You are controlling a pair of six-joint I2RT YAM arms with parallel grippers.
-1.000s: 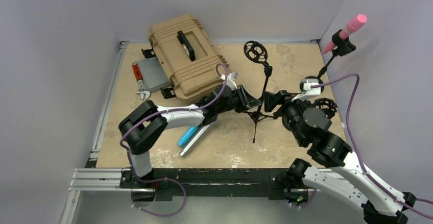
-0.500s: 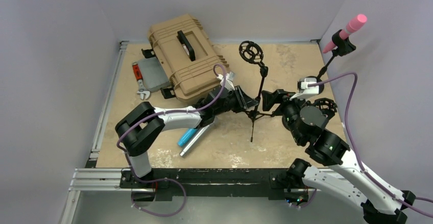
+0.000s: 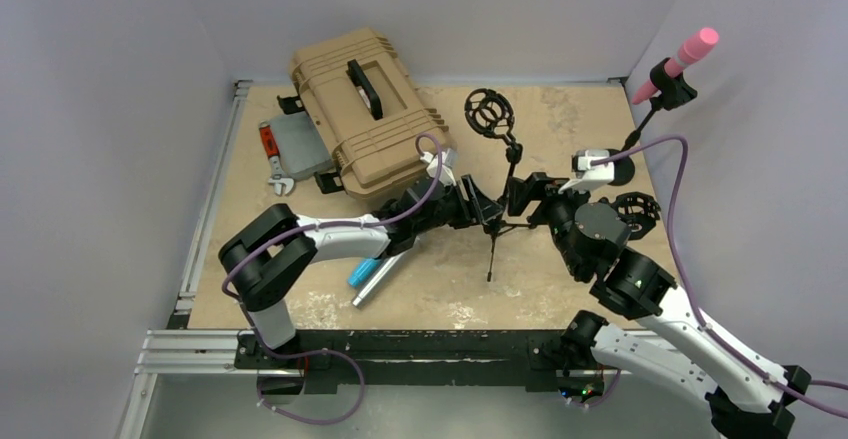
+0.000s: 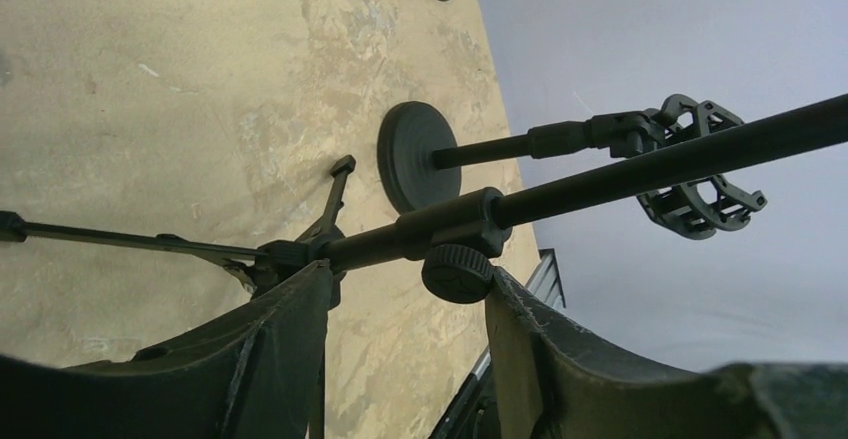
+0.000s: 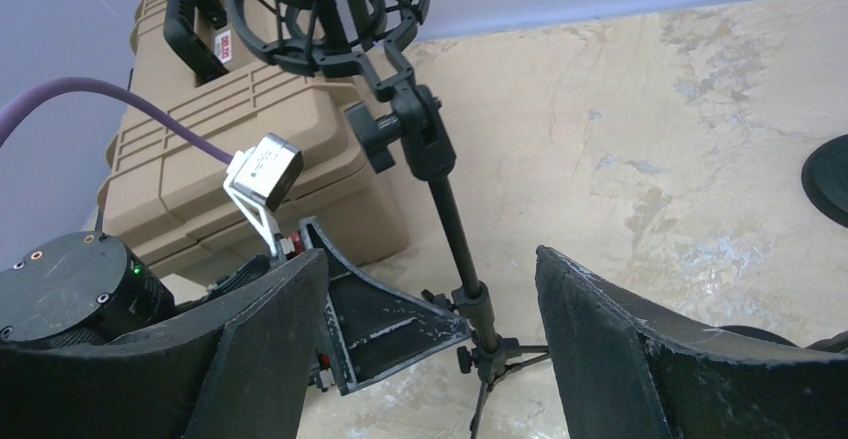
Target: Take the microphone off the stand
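Left pincer (image 4: 405,284), released, is straddling the tripod stand (image 5: 452,229) at its pole. Right pincer (image 5: 428,259) is gaping opposite, probably because its cradle (image 5: 290,57) is sitting empty. 1 blue microphone (image 3: 366,267) is lying on the bench (image 3: 560,119), and 1 pink microphone (image 3: 693,51) is sitting clipped far right.

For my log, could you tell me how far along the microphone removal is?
Done: the tripod's cradle is empty; a blue microphone lies on the table. In hand: left gripper and right gripper flank its pole, jaws open. Remaining: the pink microphone, clipped on another stand.
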